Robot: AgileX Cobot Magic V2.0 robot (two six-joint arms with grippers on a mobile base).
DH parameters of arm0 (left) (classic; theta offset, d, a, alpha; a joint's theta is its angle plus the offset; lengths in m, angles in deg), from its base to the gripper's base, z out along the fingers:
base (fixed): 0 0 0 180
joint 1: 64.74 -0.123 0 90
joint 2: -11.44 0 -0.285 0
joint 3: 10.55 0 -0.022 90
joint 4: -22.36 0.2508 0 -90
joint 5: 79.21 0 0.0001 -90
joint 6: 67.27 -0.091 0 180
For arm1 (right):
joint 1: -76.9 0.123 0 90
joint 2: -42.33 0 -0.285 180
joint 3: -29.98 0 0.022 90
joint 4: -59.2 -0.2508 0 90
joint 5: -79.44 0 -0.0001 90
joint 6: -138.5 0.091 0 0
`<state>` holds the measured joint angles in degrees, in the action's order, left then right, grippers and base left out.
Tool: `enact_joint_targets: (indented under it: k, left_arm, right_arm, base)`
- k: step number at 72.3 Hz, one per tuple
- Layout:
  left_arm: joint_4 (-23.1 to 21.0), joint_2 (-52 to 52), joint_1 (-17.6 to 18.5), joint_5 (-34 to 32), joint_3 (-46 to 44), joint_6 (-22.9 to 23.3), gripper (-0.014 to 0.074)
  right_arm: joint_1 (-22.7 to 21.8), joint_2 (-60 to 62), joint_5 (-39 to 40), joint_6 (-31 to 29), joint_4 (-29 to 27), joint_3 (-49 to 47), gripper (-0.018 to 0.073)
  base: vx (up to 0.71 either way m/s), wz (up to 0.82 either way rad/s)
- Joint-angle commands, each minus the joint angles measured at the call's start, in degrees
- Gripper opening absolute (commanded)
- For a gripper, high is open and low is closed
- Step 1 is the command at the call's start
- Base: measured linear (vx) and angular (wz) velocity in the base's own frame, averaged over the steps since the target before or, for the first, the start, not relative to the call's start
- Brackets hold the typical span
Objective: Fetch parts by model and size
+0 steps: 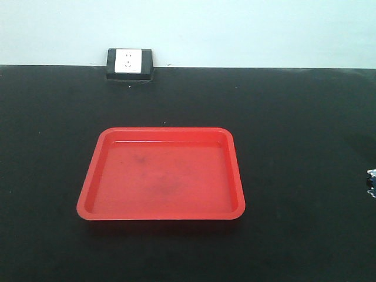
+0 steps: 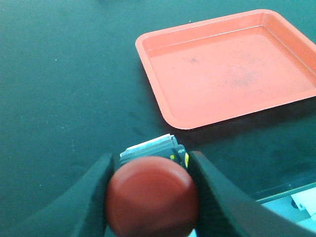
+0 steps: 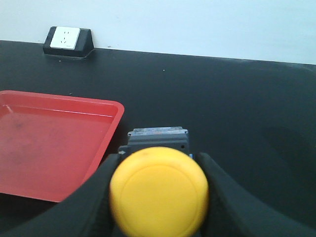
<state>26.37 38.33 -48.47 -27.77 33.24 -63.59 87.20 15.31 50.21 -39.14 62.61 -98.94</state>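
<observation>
My left gripper (image 2: 150, 170) is shut on the red push-button switch (image 2: 152, 196); its red mushroom cap faces the camera and its dark base sticks out beyond the fingers. It hangs over the dark table, left of the red tray (image 2: 232, 69). My right gripper (image 3: 158, 160) is shut on the yellow push-button switch (image 3: 159, 191), cap toward the camera, dark base beyond. It hangs high and well short of the tray's near right corner (image 3: 106, 143). The front view shows the tray (image 1: 161, 173) with nothing in it and neither gripper.
A black-cased white wall socket (image 1: 129, 63) stands at the table's back edge, also in the right wrist view (image 3: 67, 41). A small shiny object (image 1: 371, 182) pokes in at the front view's right edge. The table's front edge (image 2: 291, 190) shows lower right in the left wrist view.
</observation>
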Motion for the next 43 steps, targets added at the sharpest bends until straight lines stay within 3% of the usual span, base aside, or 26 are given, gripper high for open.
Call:
enact_joint_targets:
  k: [1, 43]
  left_arm:
    - [0.0, 0.4, 0.1, -4.0, -1.5, 0.1, -0.0006]
    - [0.2, 0.4, 0.1, -4.2, -1.5, 0.1, -0.0006]
  right_arm:
    - [-0.2, -0.8, 4.4, -0.3, 0.5, -1.7, -0.0010]
    - [-0.2, -0.8, 4.4, -0.3, 0.5, -1.7, -0.0010]
  base:
    - [0.00, 0.00]
    - [0.00, 0.00]
